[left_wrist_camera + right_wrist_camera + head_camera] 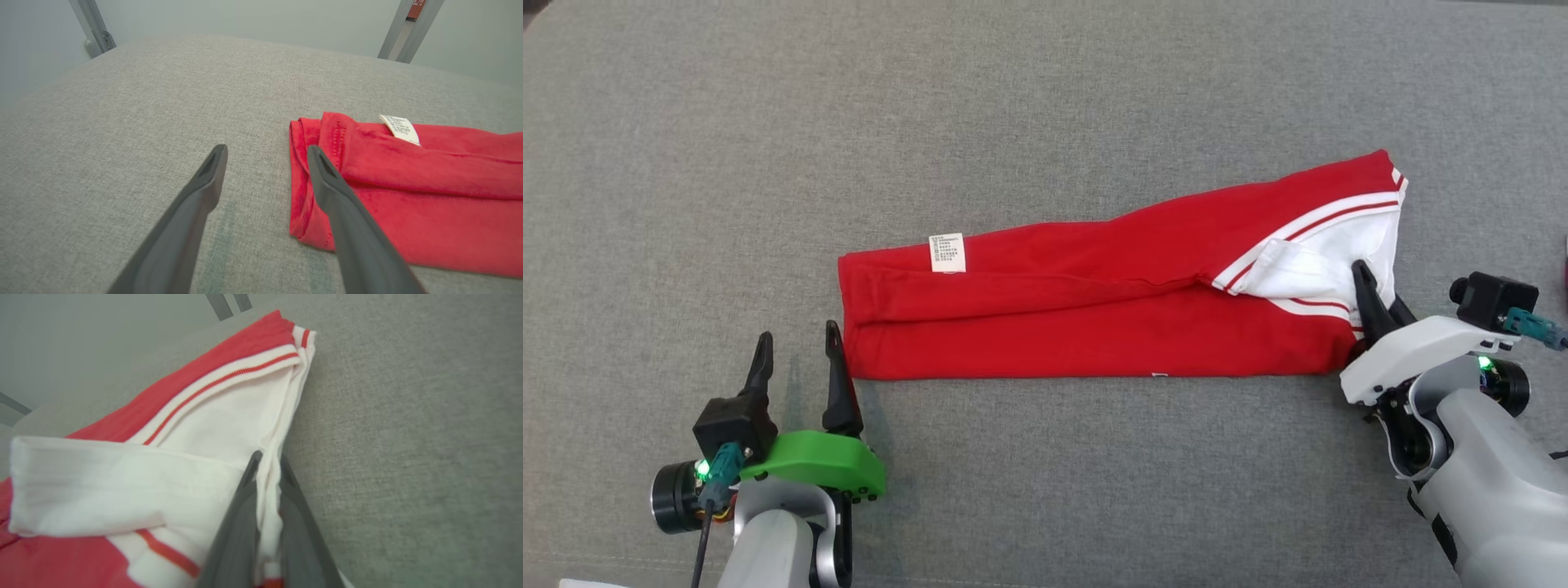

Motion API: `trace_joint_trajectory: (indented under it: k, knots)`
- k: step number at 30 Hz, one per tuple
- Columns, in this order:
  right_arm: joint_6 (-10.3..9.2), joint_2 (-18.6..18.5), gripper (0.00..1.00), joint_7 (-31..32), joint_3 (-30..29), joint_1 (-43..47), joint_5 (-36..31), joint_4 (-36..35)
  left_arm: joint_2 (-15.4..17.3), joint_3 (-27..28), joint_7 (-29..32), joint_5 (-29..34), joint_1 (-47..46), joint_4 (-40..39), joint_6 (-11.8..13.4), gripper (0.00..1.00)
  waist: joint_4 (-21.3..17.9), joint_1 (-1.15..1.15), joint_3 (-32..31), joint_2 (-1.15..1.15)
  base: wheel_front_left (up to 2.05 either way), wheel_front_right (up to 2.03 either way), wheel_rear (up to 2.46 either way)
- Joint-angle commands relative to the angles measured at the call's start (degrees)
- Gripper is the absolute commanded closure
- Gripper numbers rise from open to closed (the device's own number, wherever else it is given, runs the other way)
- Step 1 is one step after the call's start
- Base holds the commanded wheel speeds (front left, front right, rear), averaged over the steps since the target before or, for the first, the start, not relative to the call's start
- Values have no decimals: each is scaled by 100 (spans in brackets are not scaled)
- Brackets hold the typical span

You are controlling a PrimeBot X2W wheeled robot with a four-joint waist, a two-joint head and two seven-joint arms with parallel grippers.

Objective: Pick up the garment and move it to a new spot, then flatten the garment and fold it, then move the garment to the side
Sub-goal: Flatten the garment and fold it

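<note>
Grippers come nearest, two of them. The left gripper [798, 330] has its fingers spread wide with nothing between them, and its right finger stands just beside the left end of the garment [1094, 327]. The right gripper [1372, 287] is pinched onto the white collar end. Its wrist view shows a fold of white cloth squeezed between the two fingers [241, 506], where the head view gives dark fingertips against the white.

One garment, red with white striped trim, lies folded in a long band across the middle of the grey surface [1045, 98]. One white label [947, 252] sits near its left end. Beyond it a wide stretch of grey runs to the far edge — there the left wrist view shows two metal posts [94, 28].
</note>
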Motion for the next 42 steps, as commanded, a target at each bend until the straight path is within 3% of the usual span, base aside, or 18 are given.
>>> trace_joint_trajectory:
  k: [1, 8, 13, 18, 28, 37, 38, 39, 42]
  knots:
    - [-13, -45, 100, -16, -59, 189, 91, 47, 18, 22, 4, -4, 152, 22, 22, 0, -108, 0, -174, 0, 0, 0, 0]
    - [-11, -65, 100, -57, -157, 183, 133, -1013, 19, 148, 4, 105, 203, 40, -83, 0, -208, 0, -454, 0, 0, 0, 0]
    - [-8, 19, 100, -53, 325, 274, 144, -1925, 20, 73, 4, 33, 33, 59, -124, 0, 10, 0, -448, 0, 0, 0, 0]
    - [-8, 141, 100, 101, 1012, 181, 187, -2354, 20, -158, 4, -70, 39, 101, -103, 0, 373, 0, -434, 0, 0, 0, 0]
    - [-7, 516, 100, 465, 2058, -444, 112, -1979, 17, -688, 4, -304, 168, 196, -51, 0, 1350, 0, -448, 0, 0, 0, 0]
    - [-7, 934, 100, 380, 2256, -1003, 211, -1040, 17, -812, 4, -347, 119, 88, 53, 0, 1865, 0, -418, 0, 0, 0, 0]
    - [-7, 995, 75, 308, 2262, -1062, 226, -973, 13, -825, 4, -352, 112, 92, 55, 0, 1870, 0, -415, 0, 0, 0, 0]
    - [-7, 1060, 0, 254, 2275, -1086, 277, -934, 13, -825, 4, -367, 89, 97, 73, 0, 1853, 0, -419, 0, 0, 0, 0]
    - [-11, 915, 0, 39, 2308, -1292, -133, -853, 18, -729, 4, -449, 34, 3, 170, 0, 1688, 0, -437, 0, 0, 0, 0]
